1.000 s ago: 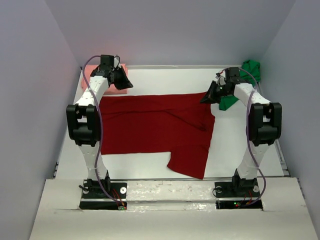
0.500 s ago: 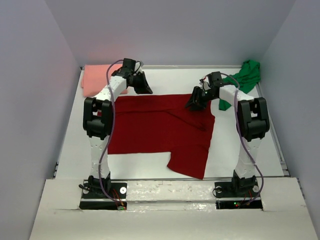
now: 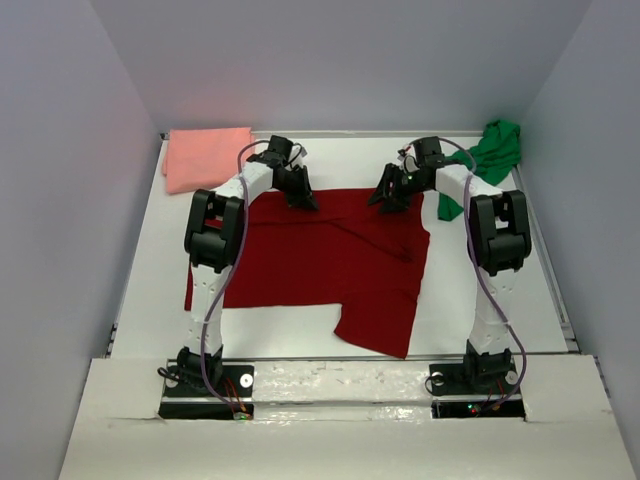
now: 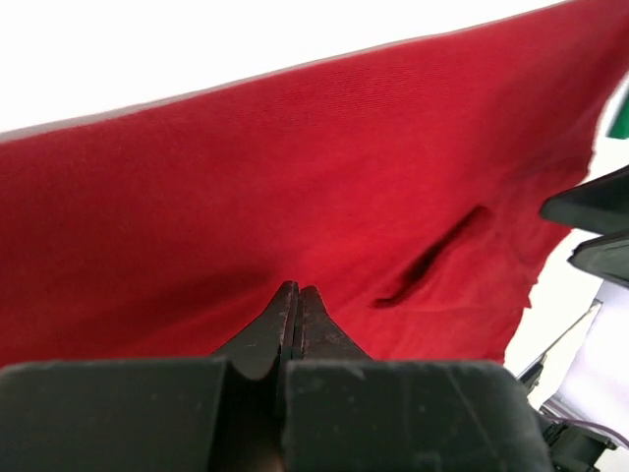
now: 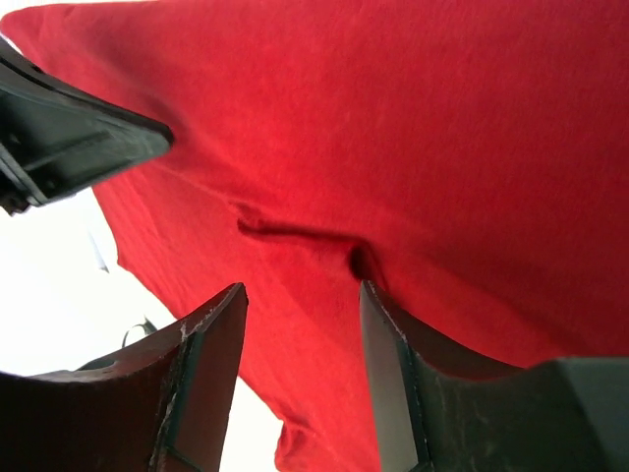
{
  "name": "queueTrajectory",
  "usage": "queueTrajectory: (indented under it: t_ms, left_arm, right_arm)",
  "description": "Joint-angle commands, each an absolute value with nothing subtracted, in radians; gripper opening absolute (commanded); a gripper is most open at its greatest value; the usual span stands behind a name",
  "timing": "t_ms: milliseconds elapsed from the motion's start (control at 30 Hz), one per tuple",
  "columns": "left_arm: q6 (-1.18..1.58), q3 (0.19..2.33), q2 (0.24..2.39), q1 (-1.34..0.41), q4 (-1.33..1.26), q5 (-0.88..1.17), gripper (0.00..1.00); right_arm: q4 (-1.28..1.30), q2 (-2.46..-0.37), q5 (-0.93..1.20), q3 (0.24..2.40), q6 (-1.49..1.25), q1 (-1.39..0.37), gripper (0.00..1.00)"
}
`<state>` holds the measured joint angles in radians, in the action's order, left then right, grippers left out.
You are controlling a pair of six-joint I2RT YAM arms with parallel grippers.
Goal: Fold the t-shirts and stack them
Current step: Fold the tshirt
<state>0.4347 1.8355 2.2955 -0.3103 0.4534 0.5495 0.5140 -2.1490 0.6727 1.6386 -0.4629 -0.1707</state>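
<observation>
The dark red t-shirt (image 3: pixel 320 260) lies spread across the middle of the desk (image 3: pixel 480 290). At its far edge, the left tool (image 3: pixel 306 201) has its fingers pressed together, and the right tool (image 3: pixel 385 200) has its fingers apart over a wrinkle. The salmon pink t-shirt (image 3: pixel 205 157) lies far left, and the bright green t-shirt (image 3: pixel 495 150) far right.

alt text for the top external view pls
A dark red t-shirt lies spread on a white table, the left tool and the right tool poised at its far edge. A salmon pink t-shirt lies far left, a green t-shirt far right.
</observation>
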Motion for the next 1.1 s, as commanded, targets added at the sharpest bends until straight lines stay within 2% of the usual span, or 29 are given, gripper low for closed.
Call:
queueTrajectory:
  t_ms: [0, 300, 400, 500, 767, 800, 867, 933, 967, 1067]
  left_arm:
    - [0.422, 1.867, 2.31, -0.314, 0.475, 0.597, 0.0]
    - [0.403, 1.873, 2.339, -0.318, 0.514, 0.588, 0.0]
    - [0.396, 1.884, 2.342, -0.318, 0.529, 0.583, 0.0]
    - [0.39, 1.894, 2.35, -0.318, 0.537, 0.58, 0.0]
    - [0.373, 1.944, 2.381, -0.318, 0.578, 0.572, 0.0]
    - [0.37, 1.951, 2.382, -0.316, 0.581, 0.572, 0.0]
    - [0.368, 1.956, 2.384, -0.316, 0.583, 0.572, 0.0]
    - [0.368, 1.963, 2.388, -0.316, 0.587, 0.572, 0.0]
    - [0.367, 1.965, 2.388, -0.316, 0.588, 0.572, 0.0]
    - [0.367, 1.97, 2.391, -0.316, 0.591, 0.572, 0.0]
  right_arm:
    - [0.48, -2.194, 0.663, 1.692, -0.434, -0.178, 0.56]
    - [0.48, -2.249, 0.657, 1.683, -0.425, -0.198, 0.56]
    - [0.479, -2.246, 0.655, 1.672, -0.434, -0.218, 0.5]
    - [0.474, -2.241, 0.657, 1.666, -0.451, -0.238, 0.39]
    - [0.472, -2.22, 0.657, 1.64, -0.486, -0.267, 0.37]
    - [0.472, -2.211, 0.657, 1.637, -0.488, -0.267, 0.35]
    - [0.474, -2.206, 0.653, 1.626, -0.489, -0.267, 0.23]
    - [0.48, -2.2, 0.652, 1.618, -0.494, -0.267, 0.11]
    - [0.48, -2.197, 0.656, 1.609, -0.495, -0.267, 0.01]
    - [0.495, -2.168, 0.664, 1.589, -0.508, -0.267, 0.0]
